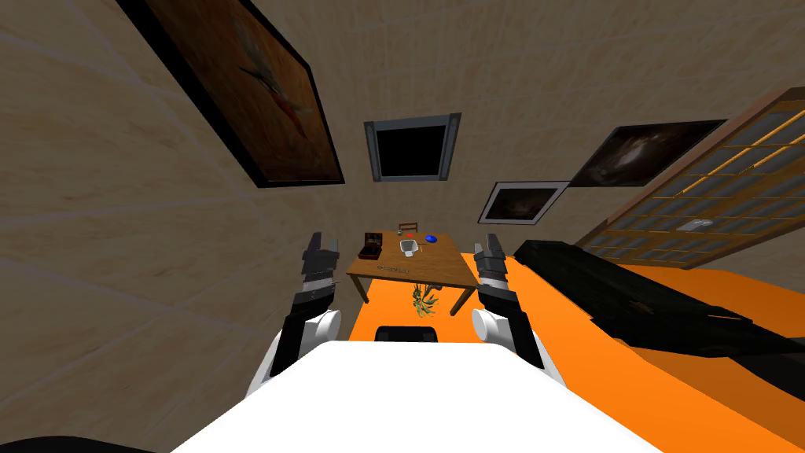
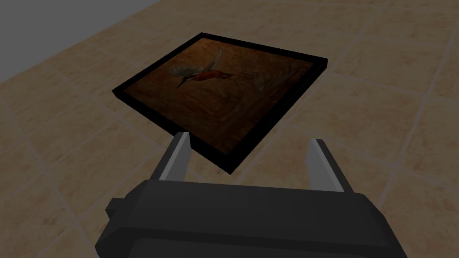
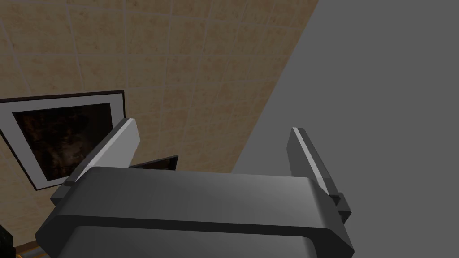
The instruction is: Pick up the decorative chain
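Crowding the table (image 1: 431, 269) beyond the left pincer (image 2: 250, 138): dark box (image 1: 370, 250), white cup (image 1: 408, 247).

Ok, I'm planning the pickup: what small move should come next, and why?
Probably drive forward toward the table: it stands well ahead of both arms, and the left gripper and right gripper are open, nowhere near it.

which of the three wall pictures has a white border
The small picture just right of the window. The large bird picture has a black frame, and the dark picture further right shows no white.
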Controlling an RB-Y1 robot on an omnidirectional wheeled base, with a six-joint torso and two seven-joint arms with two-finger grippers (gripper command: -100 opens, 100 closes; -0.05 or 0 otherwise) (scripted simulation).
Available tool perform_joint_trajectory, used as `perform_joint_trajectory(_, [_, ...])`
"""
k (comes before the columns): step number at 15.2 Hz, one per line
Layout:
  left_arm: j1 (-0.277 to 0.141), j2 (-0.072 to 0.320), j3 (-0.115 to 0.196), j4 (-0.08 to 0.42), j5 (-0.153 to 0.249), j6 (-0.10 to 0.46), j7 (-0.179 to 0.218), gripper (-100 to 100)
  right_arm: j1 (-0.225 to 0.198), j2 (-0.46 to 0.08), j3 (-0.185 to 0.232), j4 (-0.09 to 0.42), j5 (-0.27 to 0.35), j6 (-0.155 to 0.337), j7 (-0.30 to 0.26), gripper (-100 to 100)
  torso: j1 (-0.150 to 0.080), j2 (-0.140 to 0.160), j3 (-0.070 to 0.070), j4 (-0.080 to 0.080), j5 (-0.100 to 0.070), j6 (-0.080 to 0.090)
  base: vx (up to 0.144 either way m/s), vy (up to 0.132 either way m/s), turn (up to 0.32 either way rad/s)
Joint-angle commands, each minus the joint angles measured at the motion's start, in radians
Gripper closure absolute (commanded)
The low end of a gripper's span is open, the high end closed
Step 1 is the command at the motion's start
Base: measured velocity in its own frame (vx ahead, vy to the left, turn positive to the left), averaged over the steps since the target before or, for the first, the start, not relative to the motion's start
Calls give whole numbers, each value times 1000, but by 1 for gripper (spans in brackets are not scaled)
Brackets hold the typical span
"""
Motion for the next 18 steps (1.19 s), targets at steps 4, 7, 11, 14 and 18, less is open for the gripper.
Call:
perform_joint_trajectory(4, [-24, 97, -5, 35, 3, 29, 7, -100, 0, 0, 0, 0, 0, 0, 0, 0, 1, 0, 0, 0, 0, 0, 1, 1, -3])
perform_joint_trajectory(7, [-50, 157, -11, 72, 7, 60, 15, -100, 0, 0, 0, 0, 0, 0, 0, 0, 1, -1, 0, 0, 0, 0, 7, 8, -15])
perform_joint_trajectory(11, [-83, 203, -19, 120, 11, 101, 25, -100, 0, 0, 0, 0, 0, 0, 0, 0, 1, -1, -1, 0, 0, 0, 11, 12, -21])
perform_joint_trajectory(14, [-124, 240, -28, 179, 17, 150, 38, -100, 0, 0, 0, 0, 0, 0, 0, 0, 1, -1, -1, 0, 0, 0, 12, 11, -17])
perform_joint_trajectory(18, [-170, 269, -39, 246, 23, 206, 52, -100, 0, 0, 0, 0, 0, 0, 0, 0, 1, -2, -1, 0, 0, 0, 14, 13, -22])
